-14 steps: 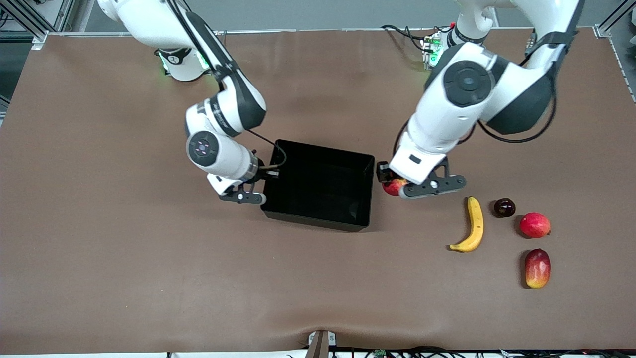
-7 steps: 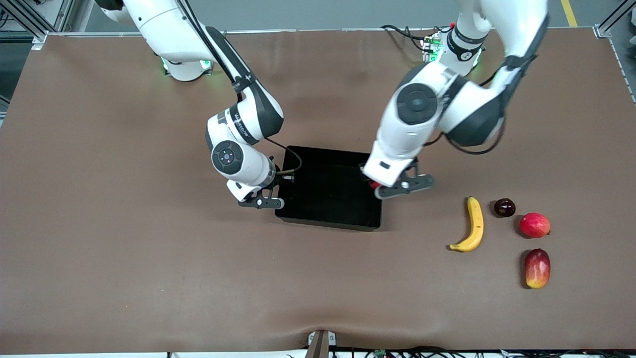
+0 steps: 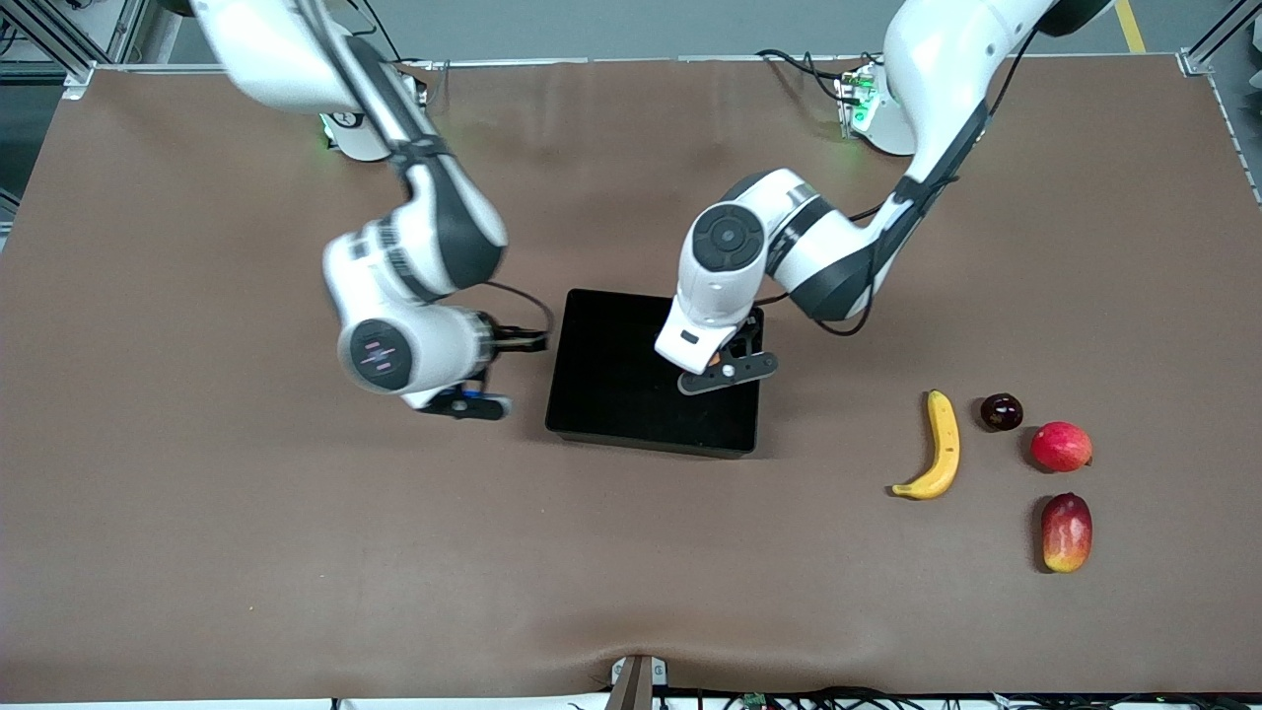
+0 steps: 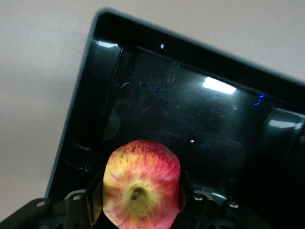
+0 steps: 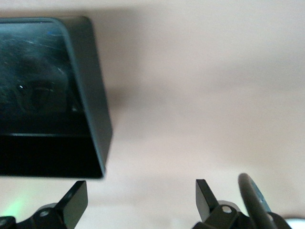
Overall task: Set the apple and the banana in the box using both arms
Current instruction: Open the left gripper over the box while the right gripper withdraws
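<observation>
Left gripper (image 4: 138,210) hangs over the shallow rectangular black plastic box (image 3: 592,414), fingers pinching the small round red apple with yellow streaks (image 4: 141,183), stem dimple facing the wrist camera. Held above the box floor, probably so it can be let go inside; nothing lies in the box yet.

Right gripper (image 5: 140,202) is over bare table just beside the box wall at the right arm's end, fingers spread and holding nothing; likely clear of the drop.

Curved yellow banana (image 3: 937,449) lies on the table toward the left arm's end, well apart from the box, near a dark round fruit (image 3: 1001,411), a pinkish-red round fruit (image 3: 1061,446) and a red-yellow mango (image 3: 1066,532).

Surface: brown mat-covered table (image 3: 296,552), metal frame rails and cables at its edges.
</observation>
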